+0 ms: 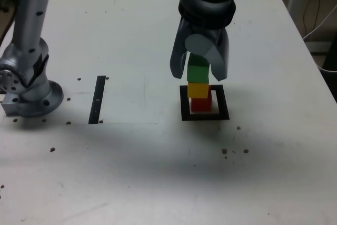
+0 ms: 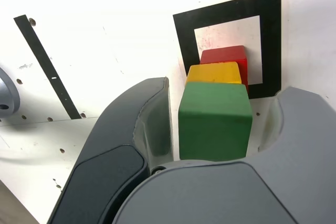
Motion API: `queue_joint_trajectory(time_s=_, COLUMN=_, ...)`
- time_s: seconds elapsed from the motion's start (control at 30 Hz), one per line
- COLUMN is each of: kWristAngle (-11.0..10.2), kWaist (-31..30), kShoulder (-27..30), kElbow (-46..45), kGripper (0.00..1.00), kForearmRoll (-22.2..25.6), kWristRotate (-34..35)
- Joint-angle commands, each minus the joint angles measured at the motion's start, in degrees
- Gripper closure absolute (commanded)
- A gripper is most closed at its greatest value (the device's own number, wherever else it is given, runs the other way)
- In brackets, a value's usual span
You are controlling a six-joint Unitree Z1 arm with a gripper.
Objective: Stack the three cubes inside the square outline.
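Spread apart, with fingers [image 1: 178, 66] at nine and three o'clock of green cube [image 1: 198, 70], exterior view; probably should withdraw towards twelve.

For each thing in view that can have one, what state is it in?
Gripper: open around the green cube
Green cube: on the yellow
Yellow cube: between green and red
Red cube: bottom of the stack, inside the outline
Outline: flat on the table
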State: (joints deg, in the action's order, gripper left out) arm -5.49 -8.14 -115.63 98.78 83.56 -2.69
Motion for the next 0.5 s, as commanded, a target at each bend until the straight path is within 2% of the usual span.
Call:
queue_joint_trajectory(time_s=0.0, kWristAngle=-0.3, kWaist=-0.2, kShoulder=1.5, kElbow=-0.3, kGripper=0.01, kForearmRoll=0.2, kWristRotate=0.0)
queue_joint_trajectory(time_s=0.13, kWristAngle=-0.6, kWaist=-0.5, kShoulder=4.6, kElbow=-1.0, kGripper=0.01, kForearmRoll=0.5, kWristRotate=0.1)
queue_joint_trajectory(time_s=0.47, kWristAngle=-0.9, kWaist=-0.7, kShoulder=16.7, kElbow=-8.3, kGripper=0.01, kForearmRoll=1.6, kWristRotate=0.1)
